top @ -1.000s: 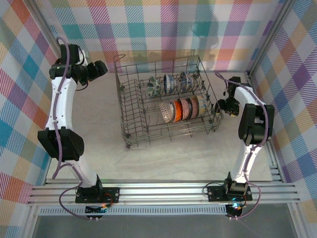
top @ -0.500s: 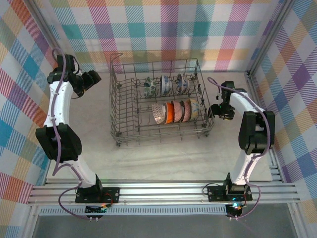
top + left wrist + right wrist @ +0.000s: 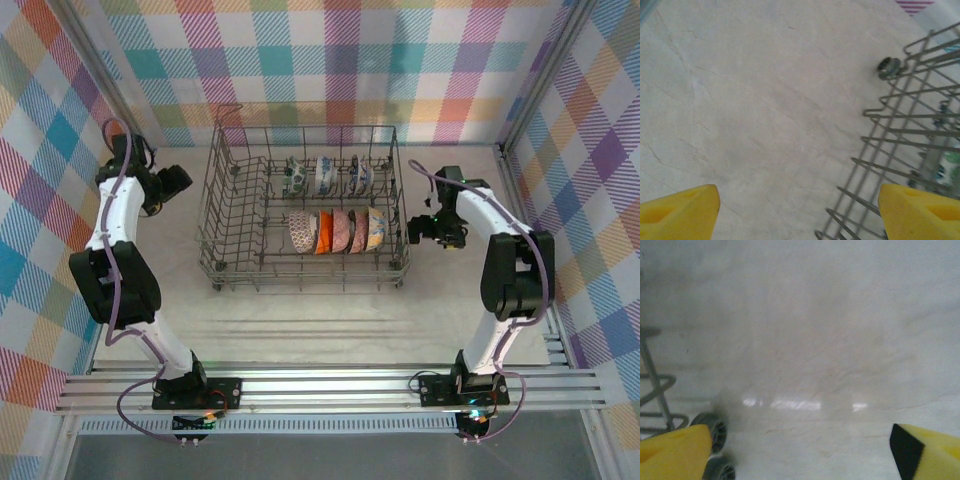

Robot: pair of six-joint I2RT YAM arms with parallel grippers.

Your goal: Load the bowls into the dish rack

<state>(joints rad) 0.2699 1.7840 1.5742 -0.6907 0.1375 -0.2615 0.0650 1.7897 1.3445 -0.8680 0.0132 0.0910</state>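
All visible bowls (image 3: 335, 230) stand on edge, two rows, inside dish rack (image 3: 213, 235) mid table (image 3: 300, 330). Left gripper (image 3: 176, 182) and right gripper (image 3: 412, 228) both spread wide, empty, flanking rack. Loading looks done; next: pull arms clear without bumping rack.

Pale marbled table (image 3: 320, 325), dish rack (image 3: 300, 272) standing mid-table (on small wheels)

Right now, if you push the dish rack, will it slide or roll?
Probably roll: the dish rack sits on small wheels. It looks like stiff wire, so it should keep its shape. The bowls standing on edge inside might rattle or tip.
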